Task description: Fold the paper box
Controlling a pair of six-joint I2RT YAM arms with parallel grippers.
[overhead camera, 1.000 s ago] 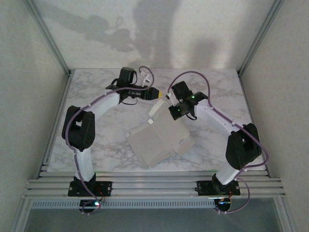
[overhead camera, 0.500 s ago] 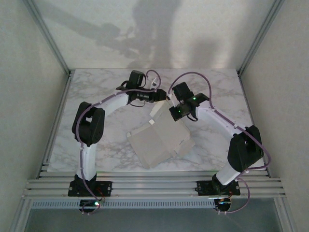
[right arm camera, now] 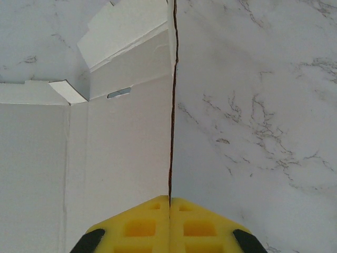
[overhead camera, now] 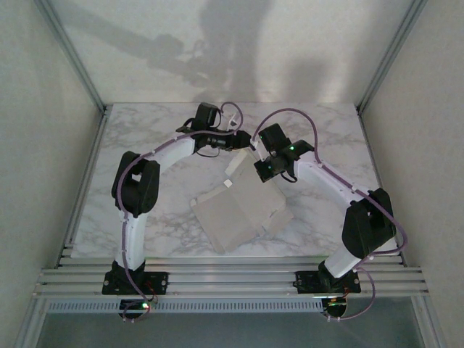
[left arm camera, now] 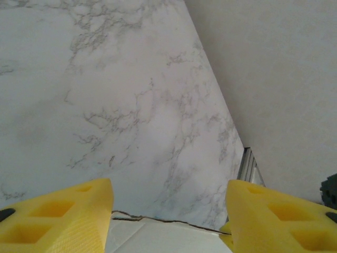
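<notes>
The paper box point(overhead camera: 235, 217) lies partly folded, off-white side up, on the marble table just ahead of the arms. A narrow flap point(overhead camera: 235, 167) rises from its far edge. My right gripper point(overhead camera: 259, 171) is shut on a raised panel of the box, which appears edge-on in the right wrist view as a dark line point(right arm camera: 171, 132) running into the closed yellow jaws point(right arm camera: 169, 203). The box's inner walls point(right arm camera: 121, 153) spread out to the left of that line. My left gripper point(overhead camera: 249, 142) is at the flap's top, open point(left arm camera: 168, 211), with the box's edge point(left arm camera: 158, 234) lying between its yellow fingers point(left arm camera: 58, 216).
White enclosure walls and aluminium posts point(overhead camera: 76, 65) bound the marble table point(overhead camera: 145, 138) on three sides. A slotted metal rail point(overhead camera: 232, 279) runs along the near edge by the arm bases. Bare marble stretches to the left and at the far right of the box.
My left arm has swung right and its wrist has turned, bringing the open gripper up to the box's raised flap. The right arm and the box have stayed put.
</notes>
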